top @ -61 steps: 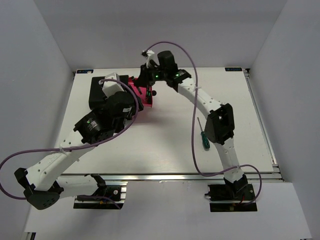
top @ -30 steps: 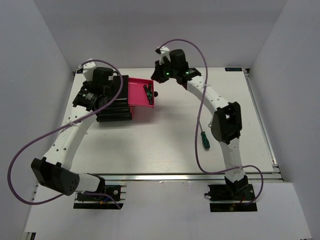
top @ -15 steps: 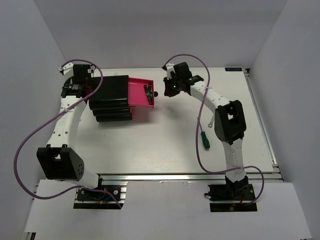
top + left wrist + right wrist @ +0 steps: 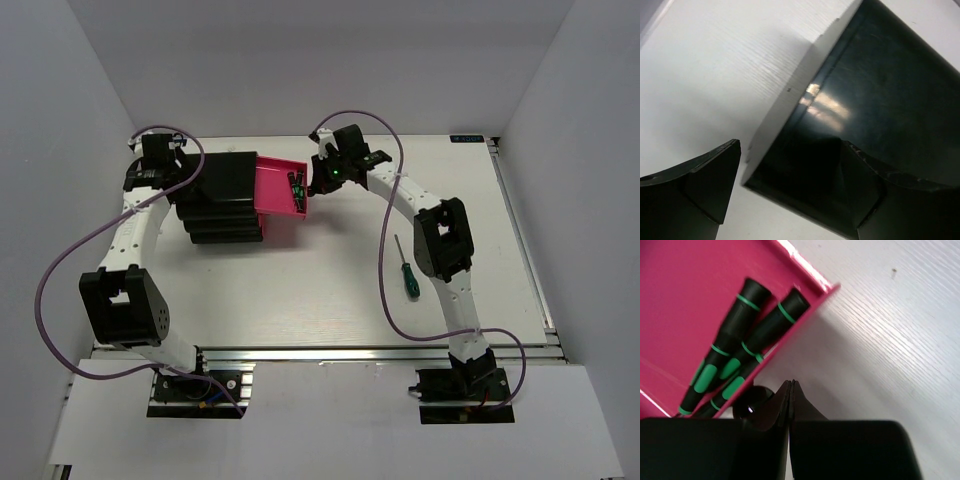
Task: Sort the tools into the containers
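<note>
Drawer [image 4: 279,187], 1 open, green screwdriver [image 4: 406,268], 1 outside

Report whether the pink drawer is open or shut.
Open: the pink drawer juts out of the black cabinet, its floor exposed, slim screwdrivers lying inside.

Bright even light; soft shadows; glare on black cabinet [image 4: 825,102]; wrist views blurred close-up.

The left arm [image 4: 128,240] and right arm [image 4: 400,195] are white tubes with chunky black joints [image 4: 445,240] — a purple cable [image 4: 42,300] trails off each, green lights [image 4: 333,172] glow just behind the right gripper [image 4: 791,390], its fingers [image 4: 807,415] plain black.
</note>
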{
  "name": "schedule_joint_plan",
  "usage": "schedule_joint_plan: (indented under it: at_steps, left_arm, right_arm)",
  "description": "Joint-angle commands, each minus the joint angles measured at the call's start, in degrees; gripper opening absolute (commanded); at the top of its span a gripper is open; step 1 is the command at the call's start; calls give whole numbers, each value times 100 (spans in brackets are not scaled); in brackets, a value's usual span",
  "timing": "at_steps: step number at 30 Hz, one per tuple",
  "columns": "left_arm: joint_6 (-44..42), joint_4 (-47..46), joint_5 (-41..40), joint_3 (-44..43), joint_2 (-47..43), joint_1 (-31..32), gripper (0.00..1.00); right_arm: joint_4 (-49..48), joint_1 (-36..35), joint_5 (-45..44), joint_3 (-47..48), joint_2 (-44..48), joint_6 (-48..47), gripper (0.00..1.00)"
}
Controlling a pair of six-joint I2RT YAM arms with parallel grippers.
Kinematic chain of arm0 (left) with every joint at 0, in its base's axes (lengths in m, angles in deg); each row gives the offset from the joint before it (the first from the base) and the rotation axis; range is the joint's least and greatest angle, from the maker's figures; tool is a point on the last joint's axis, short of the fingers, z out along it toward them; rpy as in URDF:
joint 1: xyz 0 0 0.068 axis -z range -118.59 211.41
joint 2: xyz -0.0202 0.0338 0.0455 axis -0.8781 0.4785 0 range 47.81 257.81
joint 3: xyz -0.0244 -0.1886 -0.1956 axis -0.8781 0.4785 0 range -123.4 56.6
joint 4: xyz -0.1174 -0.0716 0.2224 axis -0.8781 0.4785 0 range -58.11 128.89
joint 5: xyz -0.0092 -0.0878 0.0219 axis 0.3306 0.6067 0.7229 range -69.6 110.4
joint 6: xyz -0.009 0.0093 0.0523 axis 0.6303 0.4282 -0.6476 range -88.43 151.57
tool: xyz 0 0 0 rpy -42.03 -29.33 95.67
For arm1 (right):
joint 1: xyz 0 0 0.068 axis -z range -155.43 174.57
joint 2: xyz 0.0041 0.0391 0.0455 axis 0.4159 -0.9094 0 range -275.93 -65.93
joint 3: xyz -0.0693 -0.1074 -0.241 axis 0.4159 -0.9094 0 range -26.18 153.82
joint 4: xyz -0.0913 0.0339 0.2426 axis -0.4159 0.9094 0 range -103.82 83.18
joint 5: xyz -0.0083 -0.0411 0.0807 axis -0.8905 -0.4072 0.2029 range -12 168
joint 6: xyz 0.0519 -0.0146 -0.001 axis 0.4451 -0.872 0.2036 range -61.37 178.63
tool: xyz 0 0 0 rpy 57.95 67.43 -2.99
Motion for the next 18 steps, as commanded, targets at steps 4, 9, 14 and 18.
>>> schedule_joint_plan:
  at_steps: [4,9,14,18]
  left_arm:
    - [-359,-272,937,320,-33,-124,90]
    - [-386,-299,1254,364,64,-159,89]
    - [-351,-421,1552,531,91,-168,89]
    - [-351,-492,1912,654,126,-168,89]
  right_arm:
    - [-812,-101,1273,293,137,785,0]
    - [-1068,-241,1458,469,85,1059,0]
    - [-1260,-365,1414,583,-12,1261,0]
    - [-1419,-487,1300,828,-213,1445,0]
